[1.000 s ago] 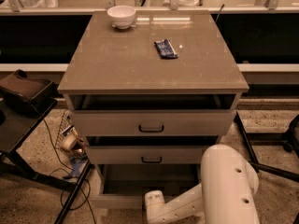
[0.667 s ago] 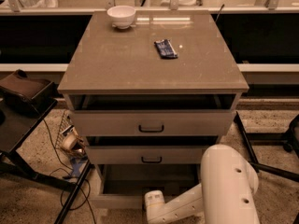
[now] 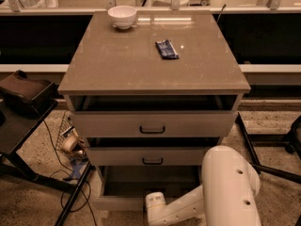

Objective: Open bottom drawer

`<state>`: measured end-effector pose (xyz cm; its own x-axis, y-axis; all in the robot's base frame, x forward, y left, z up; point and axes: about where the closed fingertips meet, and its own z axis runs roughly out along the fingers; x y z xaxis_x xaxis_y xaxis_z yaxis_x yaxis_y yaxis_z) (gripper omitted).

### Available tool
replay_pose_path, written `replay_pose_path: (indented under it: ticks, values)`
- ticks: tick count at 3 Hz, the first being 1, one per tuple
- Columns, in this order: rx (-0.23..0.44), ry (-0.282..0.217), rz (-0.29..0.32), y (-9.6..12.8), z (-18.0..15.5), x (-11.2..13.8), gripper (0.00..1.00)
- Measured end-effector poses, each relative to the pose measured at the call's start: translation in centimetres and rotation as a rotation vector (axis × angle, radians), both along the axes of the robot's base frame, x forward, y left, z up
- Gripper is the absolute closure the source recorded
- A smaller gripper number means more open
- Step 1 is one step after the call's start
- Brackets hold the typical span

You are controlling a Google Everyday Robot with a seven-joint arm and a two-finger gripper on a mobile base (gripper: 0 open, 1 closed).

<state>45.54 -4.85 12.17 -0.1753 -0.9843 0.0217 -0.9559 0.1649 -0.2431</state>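
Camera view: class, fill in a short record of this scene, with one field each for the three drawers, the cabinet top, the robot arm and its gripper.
bottom drawer: pulled out furthest, flat tray inside showing
middle drawer: partly open, black handle
top drawer: partly open, black handle
cabinet top: white bowl at back left; blue packet right of centre
robot arm: low at front right, reaching left along bottom drawer's front
gripper: in view, low in front of bottom drawer

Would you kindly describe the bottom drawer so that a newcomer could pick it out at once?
Find the grey-beige cabinet in the middle, with a white bowl on top. The bottom drawer is the lowest of its three, just above the floor, behind the white robot arm, whose gripper is in view low in front of the drawer. Unlike the two drawers above, it is pulled far out, showing its bare tray.
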Motion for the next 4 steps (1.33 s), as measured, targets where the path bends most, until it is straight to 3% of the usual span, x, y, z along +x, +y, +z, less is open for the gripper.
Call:
replay_pose_path:
  ticks: [1, 2, 3, 4]
  values:
    - [0.0, 0.0, 0.0, 0.01, 0.0, 0.0, 0.56]
    - [0.0, 0.0, 0.0, 0.02, 0.0, 0.0, 0.52]
    - [0.0, 0.001, 0.0, 0.0, -0.04, -0.04, 0.82]
    - [0.0, 0.001, 0.0, 0.0, -0.04, -0.04, 1.0]
